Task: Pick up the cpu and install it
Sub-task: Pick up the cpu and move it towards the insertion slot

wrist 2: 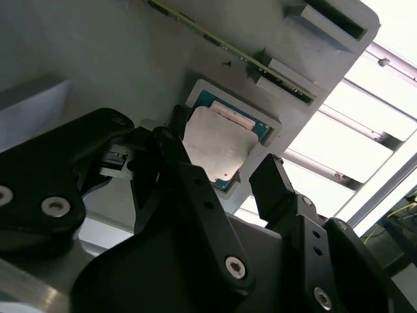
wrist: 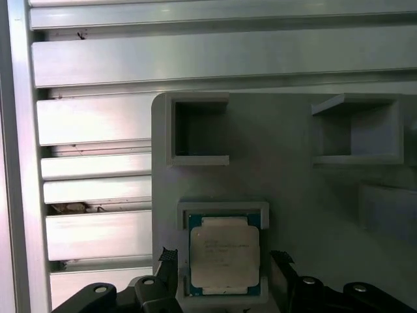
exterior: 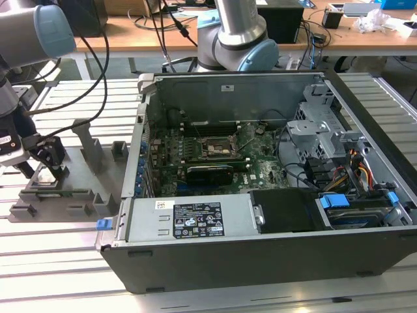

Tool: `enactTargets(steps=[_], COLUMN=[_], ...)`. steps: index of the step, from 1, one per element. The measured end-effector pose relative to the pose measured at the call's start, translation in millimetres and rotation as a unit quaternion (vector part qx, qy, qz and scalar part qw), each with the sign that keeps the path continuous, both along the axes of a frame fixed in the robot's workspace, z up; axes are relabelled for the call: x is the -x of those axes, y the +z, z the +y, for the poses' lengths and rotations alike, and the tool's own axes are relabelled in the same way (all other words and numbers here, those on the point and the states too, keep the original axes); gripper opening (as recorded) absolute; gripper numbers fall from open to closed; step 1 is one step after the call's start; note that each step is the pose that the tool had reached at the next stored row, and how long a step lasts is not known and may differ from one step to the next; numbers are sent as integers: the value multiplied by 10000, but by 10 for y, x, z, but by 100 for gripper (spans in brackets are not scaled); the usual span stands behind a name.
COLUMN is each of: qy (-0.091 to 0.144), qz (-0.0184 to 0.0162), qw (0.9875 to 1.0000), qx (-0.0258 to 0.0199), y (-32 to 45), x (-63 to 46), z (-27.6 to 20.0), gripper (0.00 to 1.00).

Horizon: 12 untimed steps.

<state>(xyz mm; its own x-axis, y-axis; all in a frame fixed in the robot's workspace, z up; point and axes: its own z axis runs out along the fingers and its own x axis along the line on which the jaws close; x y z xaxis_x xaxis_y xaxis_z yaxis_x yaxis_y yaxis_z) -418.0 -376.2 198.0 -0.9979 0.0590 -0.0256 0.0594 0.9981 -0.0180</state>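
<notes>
Gripper (wrist 2: 220,156), fingers spread, straddles the cpu (wrist: 223,253) seated in the grey tray (wrist: 293,182): pick-up stage, needing an even, centred pinch.

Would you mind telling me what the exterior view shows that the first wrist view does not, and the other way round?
Exterior view: the open computer case with its motherboard socket, and the arm's base. First wrist view: the cpu lying flat in its recess, plus two square pockets nearby. Both: the grey tray on the slatted table, with the open gripper at the cpu's spot.
</notes>
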Motion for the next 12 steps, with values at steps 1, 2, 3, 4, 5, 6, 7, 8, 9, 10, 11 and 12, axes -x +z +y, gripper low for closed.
enactTargets(steps=[1, 2, 3, 4, 5, 6, 7, 8, 9, 10, 11, 12], qy=[0, 0, 0, 0, 0, 0, 0, 1, 1, 0, 0, 0], qz=[1, 1, 0, 0, 0, 0, 1, 2, 1, 1, 1, 2], qw=[10000, 10000, 10000, 10000, 10000, 10000, 10000, 10000, 10000, 10000, 10000, 10000], qx=[2, 2, 2, 3, 3, 3, 3, 3, 3, 3, 4, 4], y=[-3, -7, -15, -26, -38, -44, -51, -55, -60, -67, -70, -74], x=[0, 0, 0, 0, -1, -1, 0, 0, 0, 0, 0, 0], z=[-1, 0, 0, 0, 1, 0, 0, 0, 0, 0, 0, 0], gripper=[66, 66, 66, 66, 66, 66, 66, 66, 66, 66, 66, 66])
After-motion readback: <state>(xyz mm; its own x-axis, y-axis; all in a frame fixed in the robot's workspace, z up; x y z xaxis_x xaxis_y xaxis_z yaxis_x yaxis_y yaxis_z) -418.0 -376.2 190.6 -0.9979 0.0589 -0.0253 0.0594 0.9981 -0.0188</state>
